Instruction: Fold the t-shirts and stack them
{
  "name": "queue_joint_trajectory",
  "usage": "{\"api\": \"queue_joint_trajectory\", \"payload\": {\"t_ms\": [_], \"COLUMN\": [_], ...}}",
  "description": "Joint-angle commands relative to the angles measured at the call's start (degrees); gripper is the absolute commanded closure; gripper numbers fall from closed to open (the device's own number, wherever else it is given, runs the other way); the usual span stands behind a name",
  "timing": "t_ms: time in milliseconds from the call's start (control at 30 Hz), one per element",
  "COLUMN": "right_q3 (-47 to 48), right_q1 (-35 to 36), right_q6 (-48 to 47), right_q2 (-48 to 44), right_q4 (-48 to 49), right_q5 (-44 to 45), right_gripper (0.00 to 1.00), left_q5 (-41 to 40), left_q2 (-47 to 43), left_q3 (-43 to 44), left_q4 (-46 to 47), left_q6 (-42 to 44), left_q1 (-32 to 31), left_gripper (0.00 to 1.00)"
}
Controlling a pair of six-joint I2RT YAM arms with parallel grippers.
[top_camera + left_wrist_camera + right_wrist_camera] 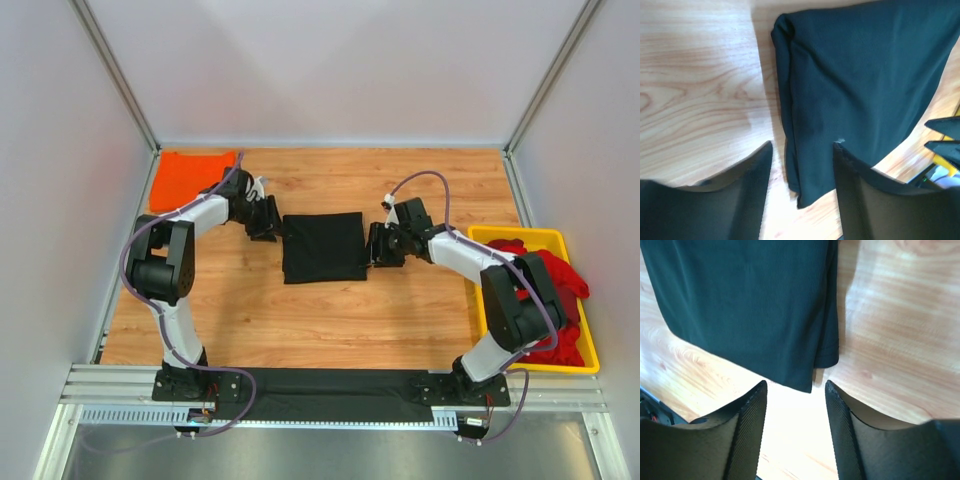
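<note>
A black t-shirt (322,247) lies folded into a rectangle in the middle of the wooden table. My left gripper (268,222) sits at its left edge. In the left wrist view that gripper (803,145) is open, and the folded corner of the black t-shirt (855,85) lies flat between its fingers (750,190), unpinched. My right gripper (378,245) is at the shirt's right edge. In its wrist view this gripper (796,384) is open and holds nothing, with the black t-shirt's corner (755,305) just past the tips. An orange t-shirt (190,178) lies folded at the far left corner.
A yellow tray (530,234) stands at the right edge of the table with red t-shirts (560,275) heaped in it. Pale walls enclose the table on three sides. The arm bases sit on a rail along the near edge.
</note>
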Motion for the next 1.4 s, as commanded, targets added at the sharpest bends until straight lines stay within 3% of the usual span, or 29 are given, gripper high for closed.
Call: {"api": "queue_joint_trajectory", "payload": {"t_ms": [0,200,400,600,667,767,1000,1367], "right_q3": [4.6,8.4,6.8,3.2,1.7,0.6,0.2,-0.7], "right_q1": [0.3,0.3,0.5,0.7,0.8,0.8,0.8,0.8], "right_q6": [-1.2,-3.5,-3.7,-1.8,-0.5,0.7,1.8,1.6], "right_q2": [1.3,6.9,9.0,9.2,9.0,9.0,10.2,10.2], "right_q4": [-0.3,-0.5,2.2,6.8,8.8,10.5,11.1,11.7], "right_q5": [3.2,7.1,5.7,1.4,0.6,-0.4,-0.6,-1.0], "right_gripper": [0.48,0.45,0.46,0.58,0.72,0.82,0.87,0.88], "left_q5": [-0.6,-2.5,-1.6,-3.1,-3.1,-4.8,-8.8,-1.9], "left_q2": [-0.5,1.1,3.2,3.7,3.5,3.5,1.8,6.7], "left_q3": [-0.7,-1.6,-1.5,-1.7,-1.6,-0.9,-1.1,-3.1], "left_q4": [3.2,4.3,4.9,4.6,4.4,2.3,-1.4,5.5], "left_q6": [-1.3,-1.7,-2.1,-2.5,-2.5,-1.7,0.1,-2.0], "left_q1": [-0.6,-1.3,-2.0,-2.6,-2.6,-2.6,-2.6,-3.0], "left_gripper": [0.39,0.39,0.39,0.40,0.40,0.40,0.39,0.39]}}
